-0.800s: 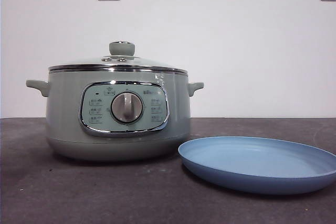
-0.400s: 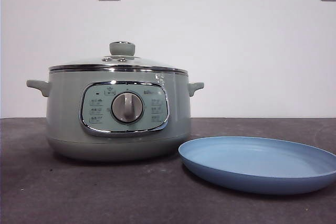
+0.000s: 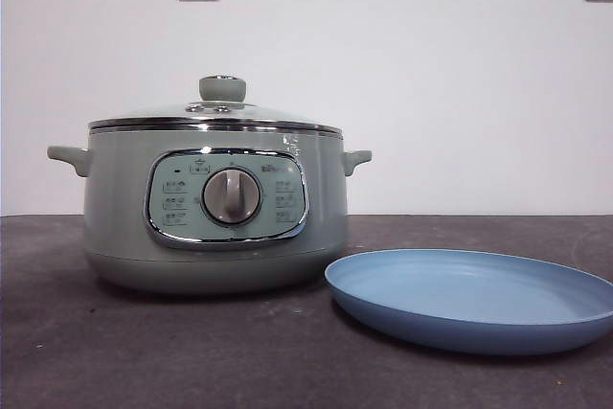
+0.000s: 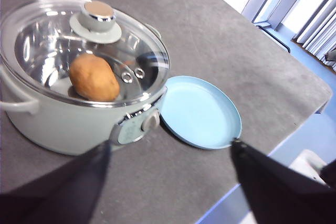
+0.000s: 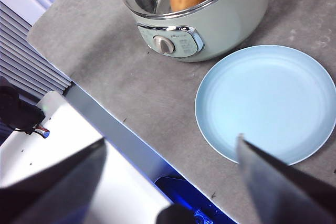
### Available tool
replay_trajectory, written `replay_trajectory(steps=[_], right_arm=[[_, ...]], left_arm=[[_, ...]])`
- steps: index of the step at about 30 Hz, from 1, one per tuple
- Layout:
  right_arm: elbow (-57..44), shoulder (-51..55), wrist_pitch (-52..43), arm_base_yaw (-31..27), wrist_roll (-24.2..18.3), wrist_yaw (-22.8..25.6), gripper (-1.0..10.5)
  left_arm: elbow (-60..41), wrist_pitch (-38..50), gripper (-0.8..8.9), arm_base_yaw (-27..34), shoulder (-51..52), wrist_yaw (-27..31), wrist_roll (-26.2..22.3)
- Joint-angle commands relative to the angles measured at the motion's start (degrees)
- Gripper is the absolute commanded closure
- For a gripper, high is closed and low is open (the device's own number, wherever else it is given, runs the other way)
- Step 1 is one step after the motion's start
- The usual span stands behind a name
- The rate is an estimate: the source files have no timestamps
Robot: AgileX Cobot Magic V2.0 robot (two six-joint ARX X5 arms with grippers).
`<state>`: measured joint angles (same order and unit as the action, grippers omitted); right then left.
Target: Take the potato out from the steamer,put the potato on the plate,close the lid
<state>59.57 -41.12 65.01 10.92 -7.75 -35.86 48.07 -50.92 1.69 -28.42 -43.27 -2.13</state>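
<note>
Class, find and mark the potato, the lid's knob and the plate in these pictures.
potato (image 4: 94,77): left wrist view, middle of its skin, seen through the glass.
lid's knob (image 3: 222,89): front view, green side.
plate (image 5: 268,103): right wrist view, bare centre.

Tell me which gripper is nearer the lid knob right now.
Left, as far as I can judge. The left gripper hovers open well short of the lid knob; the right gripper hangs open beyond the plate.
</note>
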Motion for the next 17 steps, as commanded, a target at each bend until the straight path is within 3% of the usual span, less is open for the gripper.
replay_trajectory(steps=[1, 10, 17], right_arm=[[0.3, 0.0, -0.2, 0.1, 0.4, -0.1, 2.9], [0.3, -0.1, -0.2, 0.1, 0.4, -0.1, 2.9], [0.3, -0.2, -0.2, 0.1, 0.4, 0.0, 2.9]], left_arm=[[0.0, 1.7, 1.53, -0.2, 0.0, 1.2, -0.5], [4.0, 7.1, 1.54, -1.8, -9.0, 3.3, -0.5], [12.3, 13.3, 1.54, -7.8, -22.5, 8.4, -1.0]])
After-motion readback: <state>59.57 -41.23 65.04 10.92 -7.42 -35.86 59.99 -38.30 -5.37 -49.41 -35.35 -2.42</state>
